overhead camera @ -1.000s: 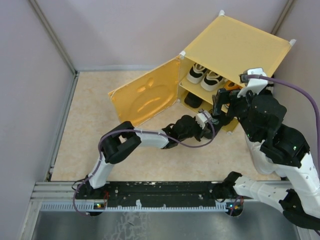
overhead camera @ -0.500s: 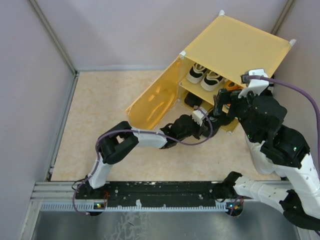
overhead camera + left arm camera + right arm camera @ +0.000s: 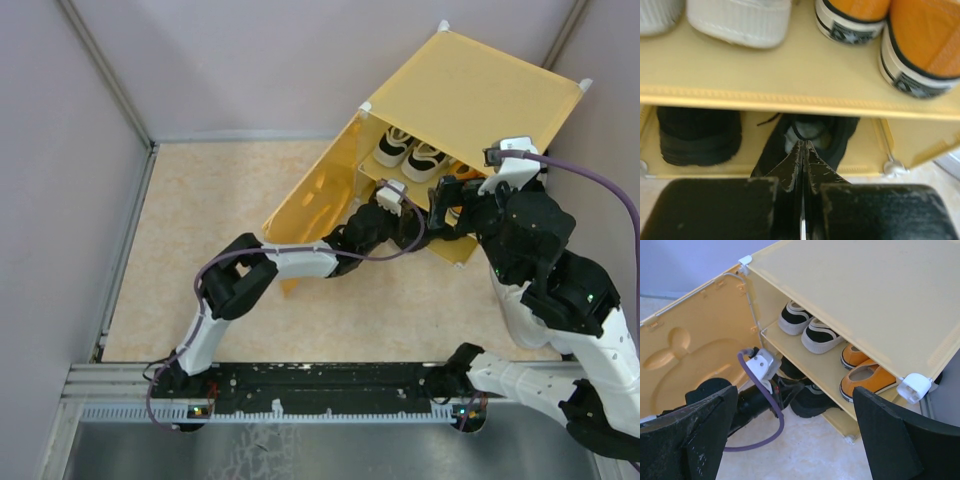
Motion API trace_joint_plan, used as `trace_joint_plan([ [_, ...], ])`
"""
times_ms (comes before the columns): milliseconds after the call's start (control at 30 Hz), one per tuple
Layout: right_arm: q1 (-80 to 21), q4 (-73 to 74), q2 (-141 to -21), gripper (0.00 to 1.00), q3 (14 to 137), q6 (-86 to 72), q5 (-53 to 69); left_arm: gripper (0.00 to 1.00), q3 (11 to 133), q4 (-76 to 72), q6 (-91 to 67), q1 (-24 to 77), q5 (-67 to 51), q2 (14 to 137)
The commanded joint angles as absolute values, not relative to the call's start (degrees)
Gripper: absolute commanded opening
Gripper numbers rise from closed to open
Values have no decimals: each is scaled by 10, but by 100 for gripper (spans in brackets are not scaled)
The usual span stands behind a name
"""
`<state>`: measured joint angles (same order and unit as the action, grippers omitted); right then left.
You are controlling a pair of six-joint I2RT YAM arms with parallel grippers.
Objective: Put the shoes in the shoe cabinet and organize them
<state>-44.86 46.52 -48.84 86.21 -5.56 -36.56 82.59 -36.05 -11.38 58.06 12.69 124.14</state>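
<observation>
Left gripper [image 3: 801,150], lower centre of the wrist view: jaws pressed together, on a low, outstretched arm. Directly ahead at its tips (contact uncertain), an all-black shoe [image 3: 812,135] lies in the lower compartment of the shoe cabinet [image 3: 470,90], long axis running inward, slightly askew. Its mate [image 3: 699,135] sits at left. Above the shelf [image 3: 790,85], upper right: orange shoes [image 3: 920,45]. Right gripper [image 3: 795,437] hangs wide, farther off.

Shoe cabinet [image 3: 470,95] door [image 3: 315,195] half open — left arm [image 3: 300,262] at its front
</observation>
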Motion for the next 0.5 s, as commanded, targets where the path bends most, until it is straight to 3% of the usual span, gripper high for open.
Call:
trace_joint_plan([
  [0,-447,451,-483,98,862,-46,-381,0,871,-384,-119,572,156,1276],
  [167,-446,456,-482,98,860,-50,-380,0,883,-384,-140,570,114,1299],
  [300,-446,462,-479,98,861,-50,-383,3,820,-415,-122,569,92,1264],
  [367,-446,462,-476,98,858,-51,-384,32,777,-432,-102,566,77,1232],
  [467,-447,459,-473,98,852,-53,-383,57,727,-443,-74,561,40,1181],
])
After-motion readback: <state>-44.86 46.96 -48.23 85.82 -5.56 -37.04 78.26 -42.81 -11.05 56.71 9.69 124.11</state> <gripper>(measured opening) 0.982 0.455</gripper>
